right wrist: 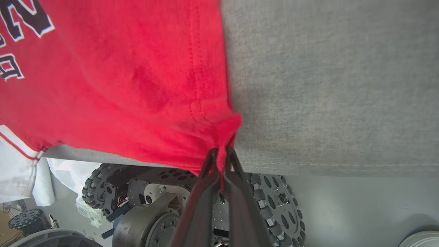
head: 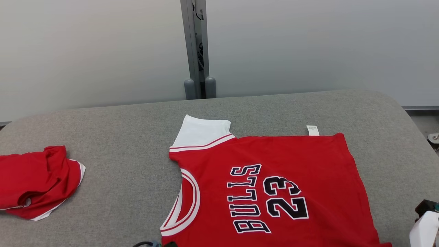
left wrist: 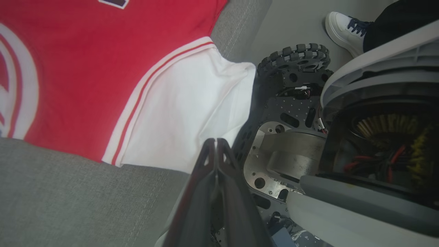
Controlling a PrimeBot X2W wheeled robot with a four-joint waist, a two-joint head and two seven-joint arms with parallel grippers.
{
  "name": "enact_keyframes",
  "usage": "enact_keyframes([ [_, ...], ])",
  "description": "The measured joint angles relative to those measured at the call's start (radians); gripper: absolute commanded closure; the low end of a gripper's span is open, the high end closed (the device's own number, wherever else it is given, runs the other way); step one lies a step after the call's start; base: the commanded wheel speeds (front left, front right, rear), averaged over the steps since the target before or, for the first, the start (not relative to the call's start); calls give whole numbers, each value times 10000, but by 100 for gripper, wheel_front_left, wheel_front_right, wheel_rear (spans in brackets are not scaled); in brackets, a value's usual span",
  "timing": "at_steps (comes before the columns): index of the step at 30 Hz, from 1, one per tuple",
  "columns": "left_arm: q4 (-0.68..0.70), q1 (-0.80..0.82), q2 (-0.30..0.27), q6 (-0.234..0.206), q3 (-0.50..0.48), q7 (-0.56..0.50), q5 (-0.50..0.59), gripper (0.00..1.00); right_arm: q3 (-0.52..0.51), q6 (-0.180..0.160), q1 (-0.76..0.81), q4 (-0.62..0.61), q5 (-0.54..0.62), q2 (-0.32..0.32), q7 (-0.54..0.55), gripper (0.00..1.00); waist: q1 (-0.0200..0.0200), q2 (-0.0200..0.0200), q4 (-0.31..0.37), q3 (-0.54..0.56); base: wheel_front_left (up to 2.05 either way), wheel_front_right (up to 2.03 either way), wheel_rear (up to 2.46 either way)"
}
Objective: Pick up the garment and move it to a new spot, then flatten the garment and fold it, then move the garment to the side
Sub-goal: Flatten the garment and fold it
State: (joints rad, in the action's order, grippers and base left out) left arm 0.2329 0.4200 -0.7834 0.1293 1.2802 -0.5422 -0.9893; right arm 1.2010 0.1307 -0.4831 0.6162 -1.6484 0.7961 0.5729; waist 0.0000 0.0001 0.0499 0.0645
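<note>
The garment [head: 274, 185] is a red "BULLS 23" jersey with white sleeves, spread flat on the grey padded table [head: 130, 137], its near edge reaching the table's front. In the right wrist view my right gripper [right wrist: 219, 151] is shut on the red hem corner [right wrist: 223, 130], pinched at the table's edge. In the left wrist view my left gripper [left wrist: 216, 141] is shut at the lower corner of the white sleeve [left wrist: 192, 103], which drapes over the table's edge and creases toward the fingertips.
A second red garment [head: 37, 181] lies crumpled at the table's left end. A grey wall with a post [head: 197, 51] stands behind. Below the table's edge are my wheeled base [left wrist: 295, 58] and a person's foot in a white shoe [left wrist: 346, 29].
</note>
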Motion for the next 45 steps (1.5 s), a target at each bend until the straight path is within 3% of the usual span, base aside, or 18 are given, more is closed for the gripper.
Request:
enact_keyframes([
  [10, -385, 815, -115, 2, 0, 1406, -257, 100, -385, 0, -105, -627, 144, 0, -1022, 100, 0, 0, -75, -30, 0, 0, 0],
  [17, -1473, 1258, 15, 0, -178, 2686, -265, 100, -606, 0, -207, -746, 345, 31, -1710, 100, 0, 0, -70, -49, 0, 0, 0],
  [25, -2886, 1399, 600, -77, -483, 3593, -109, 100, -922, 0, -230, -479, 391, -128, -2527, 100, 0, 0, -9, -131, 0, 0, 0],
  [45, -5260, 1825, 1856, -899, -872, 5026, 681, 100, -1304, 0, -616, 136, 972, -757, -4161, 100, 0, 0, -15, -598, 0, 0, 0],
])
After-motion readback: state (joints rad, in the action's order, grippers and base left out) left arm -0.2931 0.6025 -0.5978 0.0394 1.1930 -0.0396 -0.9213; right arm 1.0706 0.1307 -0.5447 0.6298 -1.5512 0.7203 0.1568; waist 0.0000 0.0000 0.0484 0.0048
